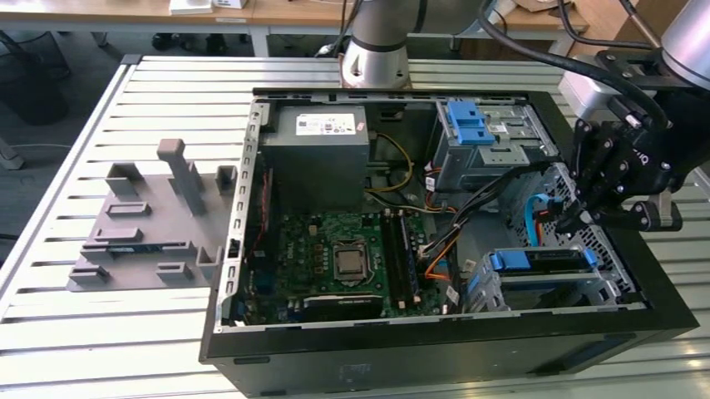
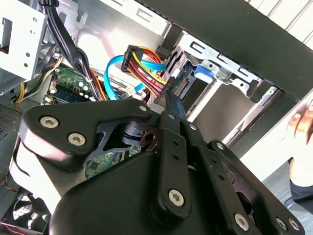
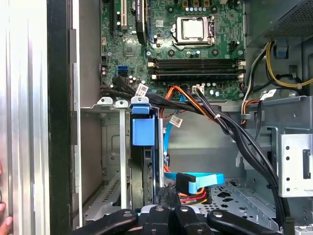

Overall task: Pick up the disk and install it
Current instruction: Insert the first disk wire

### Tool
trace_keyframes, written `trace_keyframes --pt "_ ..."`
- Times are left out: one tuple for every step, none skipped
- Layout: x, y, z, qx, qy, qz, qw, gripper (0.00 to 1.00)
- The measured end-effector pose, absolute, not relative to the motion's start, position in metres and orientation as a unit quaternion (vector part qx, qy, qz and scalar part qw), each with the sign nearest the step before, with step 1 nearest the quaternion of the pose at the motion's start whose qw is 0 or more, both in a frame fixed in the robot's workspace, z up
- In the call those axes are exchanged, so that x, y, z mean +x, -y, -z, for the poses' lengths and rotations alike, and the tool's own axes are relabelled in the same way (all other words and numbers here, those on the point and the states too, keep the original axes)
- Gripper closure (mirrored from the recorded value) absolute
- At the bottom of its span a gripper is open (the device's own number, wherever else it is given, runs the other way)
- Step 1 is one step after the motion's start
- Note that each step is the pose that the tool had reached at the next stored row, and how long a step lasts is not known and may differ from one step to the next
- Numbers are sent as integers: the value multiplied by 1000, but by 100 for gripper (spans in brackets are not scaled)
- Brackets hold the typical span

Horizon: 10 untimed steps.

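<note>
Exterior view: we judge the disk (image 1: pixel 538 260) already seated in its cage (image 1: pixel 608 287) at a corner of the case (image 1: pixel 444 353); gripper (image 1: pixel 577 218) just above, jaws closed on nothing visible.

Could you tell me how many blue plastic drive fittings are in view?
2: a latch atop the metal cage; the disk's bracket in the bay by the end effector. More may be hidden.

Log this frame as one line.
task: install disk | disk: slotted in drive cage | gripper: hovers over cage, beside blue cable | case: open
</note>
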<state>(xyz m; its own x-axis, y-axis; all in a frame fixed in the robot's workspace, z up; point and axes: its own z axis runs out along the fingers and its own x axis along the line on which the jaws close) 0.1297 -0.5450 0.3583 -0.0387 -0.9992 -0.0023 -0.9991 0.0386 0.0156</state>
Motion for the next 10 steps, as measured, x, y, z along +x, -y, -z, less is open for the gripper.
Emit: trace_keyframes --pt "130 545 -358 693 721 6 5 89" --pt "130 545 -358 693 721 6 5 89" --pt "130 545 -358 693 721 6 5 89" --pt "130 545 -358 693 721 6 5 89" --pt "130 545 -358 693 721 6 5 89" --pt "130 546 -358 693 721 6 5 89" --pt "130 546 -358 693 721 6 5 89" --pt "130 546 -358 693 721 6 5 89" --pt "130 546 -358 693 721 6 5 89" --pt "130 546 -358 693 721 6 5 89"
